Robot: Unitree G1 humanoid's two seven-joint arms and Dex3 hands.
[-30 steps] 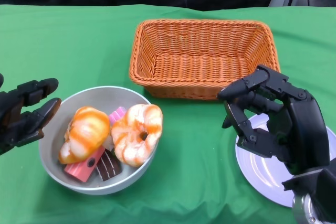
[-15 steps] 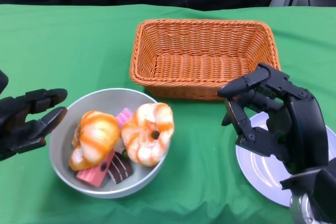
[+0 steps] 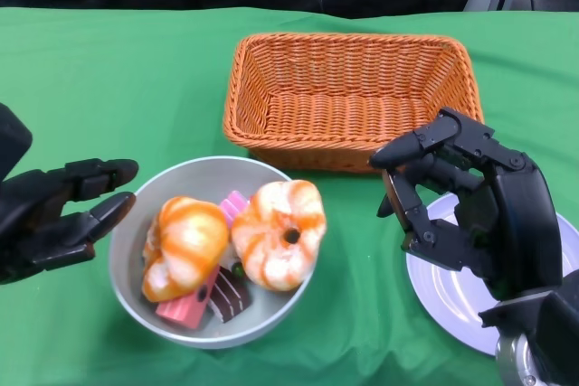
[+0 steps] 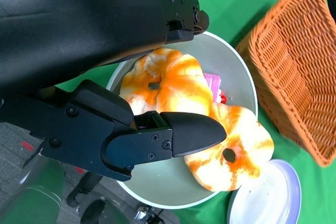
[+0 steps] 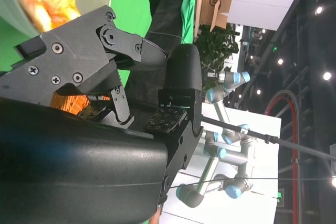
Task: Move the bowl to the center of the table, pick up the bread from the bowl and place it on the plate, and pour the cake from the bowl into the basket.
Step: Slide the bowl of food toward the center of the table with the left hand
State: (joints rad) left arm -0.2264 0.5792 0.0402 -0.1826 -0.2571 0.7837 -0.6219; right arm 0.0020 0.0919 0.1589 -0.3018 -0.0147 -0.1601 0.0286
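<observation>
Grey and rounded, the bowl [image 3: 136, 268] on the green tablecloth [image 3: 136, 79], near the wicker basket's front left corner and just short of it. Inside the bowl, two orange-glazed breads: a croissant-shaped bread [image 3: 184, 246] on the side away from the basket's middle, a ring-shaped bread [image 3: 279, 232] with a dark hole on the side nearest the basket. Tucked beneath them, a pink cake slice [image 3: 185, 305] and a dark chocolate cake slice [image 3: 229, 294], with another pink piece [image 3: 234, 206] peeking between the breads. Left hand [image 3: 54, 214] at the bowl's far side from the basket, fingers spread and pointing toward the rim, holding nothing; from the left wrist view, fingertips [image 4: 197, 132] reaching over the rim, contact with the bowl not clear. Orange wicker basket [image 3: 348, 97] with only bare weave inside. White plate [image 3: 461, 300] near the basket's front right corner. Right hand [image 3: 466, 210] above the plate's basket-side edge, fingers bent and closed, nothing between them, its upper fingers overlapping the basket's front wall in the head view.
</observation>
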